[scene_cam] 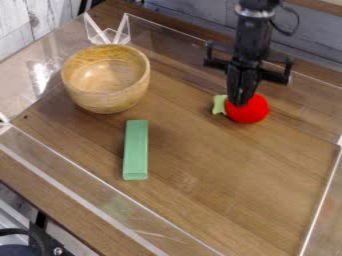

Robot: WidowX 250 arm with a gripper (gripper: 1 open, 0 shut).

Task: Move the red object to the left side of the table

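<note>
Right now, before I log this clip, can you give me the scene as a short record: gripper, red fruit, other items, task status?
gripper: points down, fingers together, tips at the fruit's top
small round red toy fruit with green leaf: right part of the view, directly under the fingers; held or not, cannot tell
round wooden bowl: left rear, nothing visible inside
flat green rectangular block: lying centre front, apart from the bowl
brown wood-grain table with clear plastic walls: bears all three
task status: fruit not yet on the left side

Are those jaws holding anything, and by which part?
Hard to tell: the gripper has its jaws shut at the top of the red object, which seems to sit on the table.
</note>
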